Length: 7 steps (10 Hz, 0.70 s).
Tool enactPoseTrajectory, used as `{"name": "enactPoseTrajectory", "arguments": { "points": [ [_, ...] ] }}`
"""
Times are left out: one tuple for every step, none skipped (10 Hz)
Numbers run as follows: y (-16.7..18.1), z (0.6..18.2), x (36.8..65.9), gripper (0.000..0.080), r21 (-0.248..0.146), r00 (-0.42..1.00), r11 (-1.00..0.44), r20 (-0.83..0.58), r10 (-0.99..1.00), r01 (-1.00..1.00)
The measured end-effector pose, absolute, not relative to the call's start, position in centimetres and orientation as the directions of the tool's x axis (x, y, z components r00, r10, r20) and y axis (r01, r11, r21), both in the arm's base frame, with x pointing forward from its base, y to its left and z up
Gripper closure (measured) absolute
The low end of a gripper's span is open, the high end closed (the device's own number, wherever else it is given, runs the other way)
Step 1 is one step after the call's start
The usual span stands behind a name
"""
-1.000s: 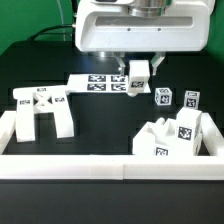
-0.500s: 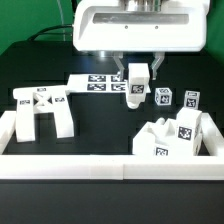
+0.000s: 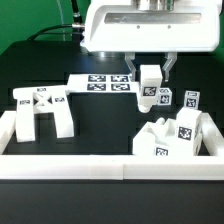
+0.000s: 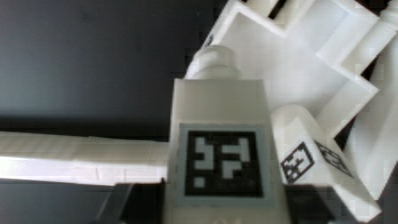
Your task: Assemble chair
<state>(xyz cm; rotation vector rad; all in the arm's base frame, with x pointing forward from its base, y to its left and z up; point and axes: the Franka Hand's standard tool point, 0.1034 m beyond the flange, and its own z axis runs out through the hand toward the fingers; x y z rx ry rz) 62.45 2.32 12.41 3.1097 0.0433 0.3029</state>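
The gripper (image 3: pixel 149 71) is hanging just past the marker board's (image 3: pixel 98 83) end on the exterior view's right, and its two dark fingers (image 3: pixel 131 69) are clamping a white leg piece (image 3: pixel 148 90) between them, so the pincer is standing narrow around that part. The leg piece is hanging upright with its square tag facing the camera. Its lower end is clear of the black table (image 3: pixel 105 125). Two small tagged cubes are sitting side by side farther from the marker board on that same side, the nearer one just beside the held piece. The seat block (image 3: pixel 172 137) is sitting nearer the camera than the marker board, toward the exterior view's right, against the white rail (image 3: pixel 100 168). The cross-braced frame (image 3: pixel 40 109) is lying beyond the marker board's other end, toward the exterior view's left, well apart from the seat block. In the wrist view the leg piece (image 4: pixel 222 125) is filling the middle, its tag sharp, with the seat block (image 4: pixel 317 55) showing blurred behind it.
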Motion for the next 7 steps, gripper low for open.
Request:
{"name": "enactPoseTrajectory", "arguments": {
  "points": [
    [2.4, 12.4, 62.4, 0.0509, 0.019, 0.981, -0.999, 0.192, 0.03, 0.027],
    [2.4, 12.3, 62.5, 0.0509, 0.014, 0.981, -1.0, 0.191, 0.021, 0.019],
    [2.3, 12.1, 62.9, 0.0509, -0.012, 0.981, -1.0, 0.192, -0.023, -0.021],
    [2.5, 12.5, 63.4, 0.0509, -0.016, 0.977, -1.0, 0.21, -0.026, -0.023],
    [2.5, 12.4, 63.3, 0.0509, -0.016, 0.978, -1.0, 0.209, -0.025, -0.022],
    [2.5, 12.4, 63.5, 0.0509, -0.015, 0.975, -1.0, 0.22, -0.025, -0.022],
    [2.3, 12.5, 63.9, 0.0509, -0.007, 0.957, -1.0, 0.289, -0.024, -0.023]
  ]
}}
